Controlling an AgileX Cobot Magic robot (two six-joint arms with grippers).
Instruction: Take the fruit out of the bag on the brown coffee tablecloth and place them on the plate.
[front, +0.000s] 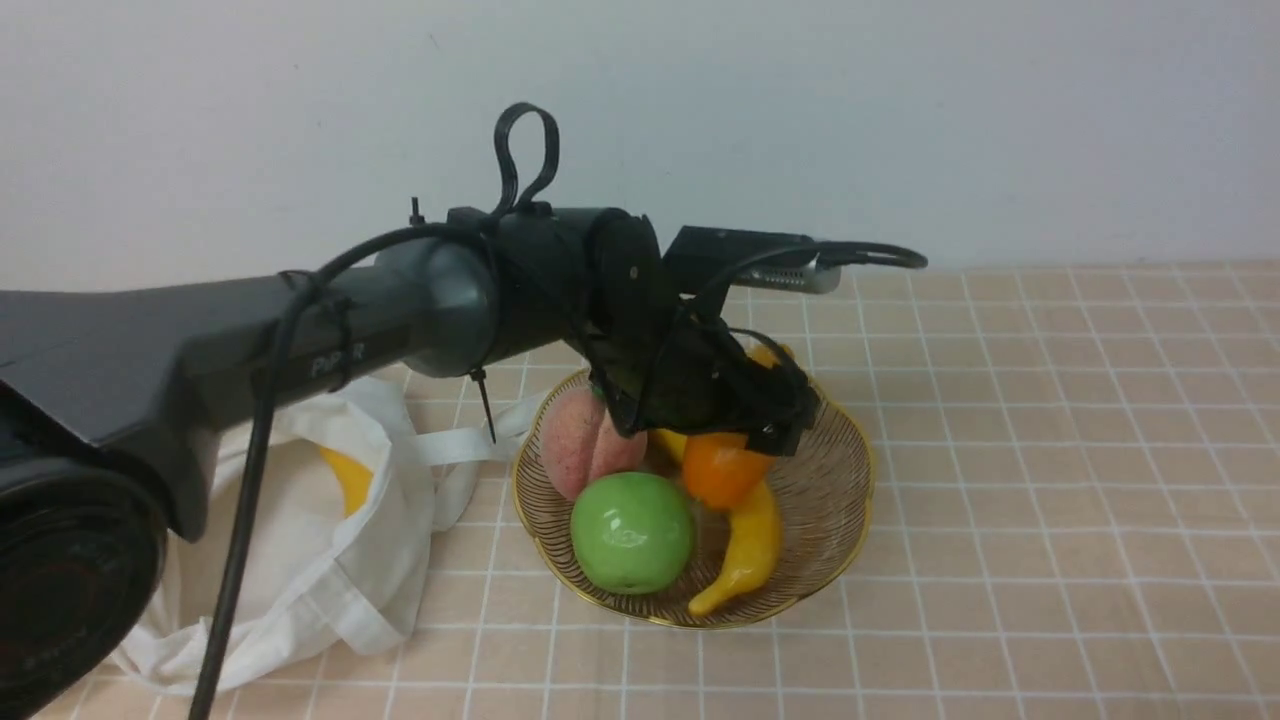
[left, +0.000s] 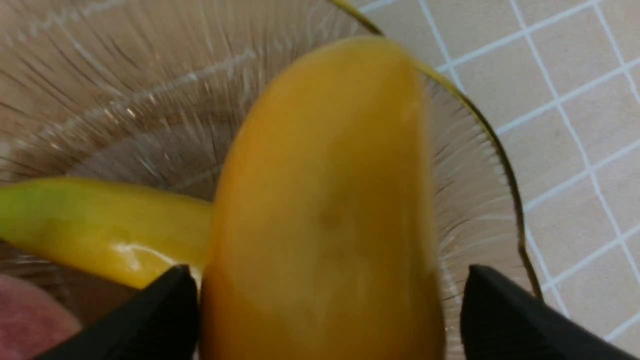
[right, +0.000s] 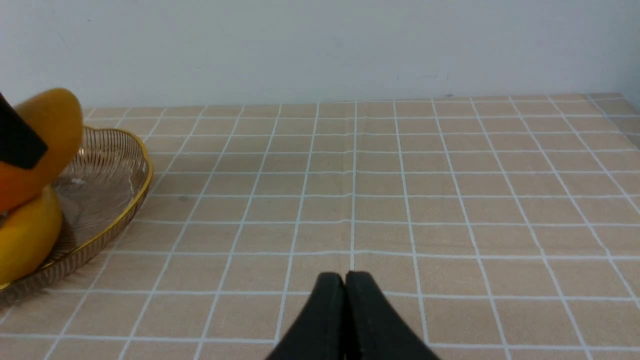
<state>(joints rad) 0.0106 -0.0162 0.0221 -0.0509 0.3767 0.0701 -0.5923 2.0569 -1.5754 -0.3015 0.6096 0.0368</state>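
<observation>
Peach-brown checked tablecloth (front: 1050, 450) carries the amber glass plate (front: 835, 500). Over it the left gripper (left: 327, 272) straddles the orange mango (front: 722, 468), jaws spread, a slim gap showing. Another yellow fruit (front: 350, 480) lies inside the cloth bag (front: 330, 570). The right gripper (right: 345, 280) is pinched together, empty.

Soft, even, fairly bright light fills all 3 views, and shadows are faint. White glare sits on top of the apple (front: 632, 530) and along the yellow fruit (left: 100, 225). In the left wrist view the mango (left: 325, 210) is blurred, its edges smeared, while the cloth (left: 575, 125) grid beside it reads sharper. The right wrist view is crisp.
</observation>
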